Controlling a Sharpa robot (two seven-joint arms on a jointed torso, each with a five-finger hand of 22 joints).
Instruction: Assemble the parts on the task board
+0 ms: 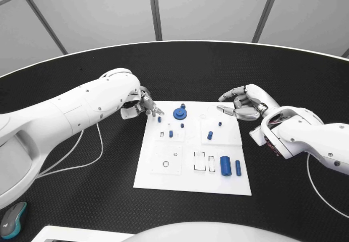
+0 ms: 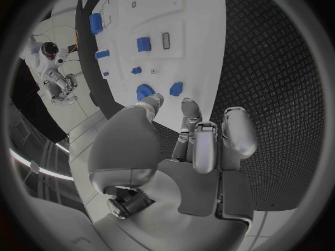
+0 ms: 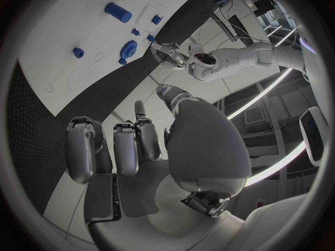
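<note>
From the head view we see the task board (image 1: 164, 179) mid-table, blue parts (image 1: 225, 164) scattered on it; the left hand (image 1: 139, 107) hovers at its far left corner, the right hand (image 1: 246, 102) off its far right corner. In both wrist views, our fingers are apart, holding nothing.

Open table all round the board; clutter sits in its upper half and lower right.

The task board (image 1: 190, 174) lies mid-frame on the black table (image 1: 182, 70), with bare table above, below and left of it. The left hand (image 1: 143, 107) hovers at its upper-left corner, the right hand (image 1: 243, 103) just off its upper-right corner. Upright blue parts (image 1: 180, 114) crowd the top middle; two cylinders (image 1: 230, 166) lie lower right. A cable (image 1: 95, 151) loops at left.
</note>
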